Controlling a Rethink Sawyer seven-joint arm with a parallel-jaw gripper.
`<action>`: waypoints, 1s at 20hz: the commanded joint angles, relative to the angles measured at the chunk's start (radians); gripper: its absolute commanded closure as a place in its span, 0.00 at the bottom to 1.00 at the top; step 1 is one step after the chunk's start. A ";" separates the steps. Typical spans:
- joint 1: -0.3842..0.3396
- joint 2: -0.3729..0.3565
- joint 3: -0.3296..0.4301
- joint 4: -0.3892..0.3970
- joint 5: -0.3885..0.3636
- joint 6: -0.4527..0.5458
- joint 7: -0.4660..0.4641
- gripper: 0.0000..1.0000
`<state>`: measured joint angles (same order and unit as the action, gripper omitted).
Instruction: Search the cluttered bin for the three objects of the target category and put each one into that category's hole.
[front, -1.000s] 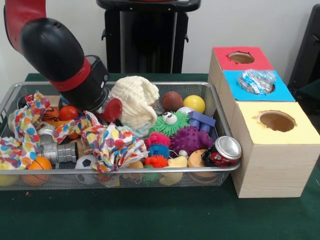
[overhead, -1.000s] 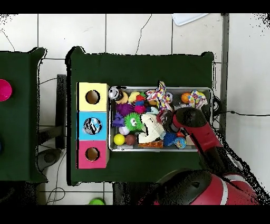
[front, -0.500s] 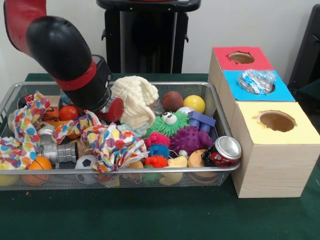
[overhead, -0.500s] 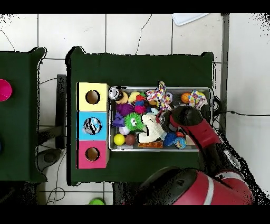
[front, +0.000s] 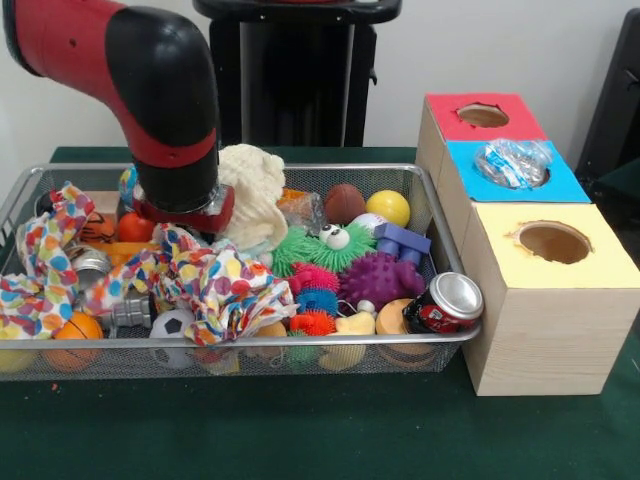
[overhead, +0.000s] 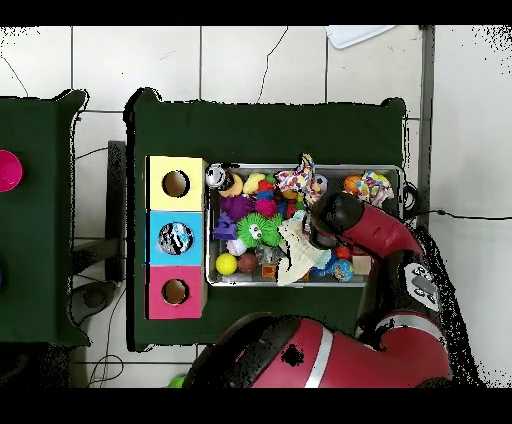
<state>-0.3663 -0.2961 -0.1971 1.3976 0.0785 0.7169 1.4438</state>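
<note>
- One red and black robot arm (front: 165, 110) reaches down into the wire mesh bin (front: 440, 250) on the green-covered counter (front: 320, 430); its wrist end sits low among the clutter on the bin's left half in the front view.
- Its gripper (front: 180, 215) is buried behind the wrist and the cloth, the fingers set narrow, so I cannot tell whether they are holding anything.
- Touching the wrist's right side in the front view is a cream knitted cloth (front: 255, 190), bunched upright; from overhead it (overhead: 295, 250) lies pale just beside the arm's end.
- In front of the wrist a crumpled multicoloured polka-dot cloth (front: 215, 285) spreads across the bin's near left, over a metal cylinder piece (front: 130, 312).
- Right of centre lie a green fuzzy toy with googly eyes (front: 325, 245), a purple spiky ball (front: 383, 278), a yellow ball (front: 388, 207) and a brown ball (front: 344, 202).
- A red soda can (front: 445, 302) lies tilted in the bin's near right corner.
- Beside the bin stand three wooden boxes with holes on top: a red-topped box (front: 483, 118) farthest, a blue-topped box (front: 512, 168) with a crumpled clear plastic bottle (front: 512, 160) resting in its hole, and a yellow-topped box (front: 552, 245) nearest.
</note>
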 joint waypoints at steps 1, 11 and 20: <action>-0.065 0.103 -0.117 -0.168 -0.194 -0.281 0.085 1.00; -0.075 0.098 -0.105 -0.178 -0.224 -0.279 0.125 0.00; -0.122 0.027 0.000 -0.107 -0.146 -0.216 0.120 0.00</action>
<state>-0.4488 -0.2969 -0.2790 1.2609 -0.0749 0.4851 1.4440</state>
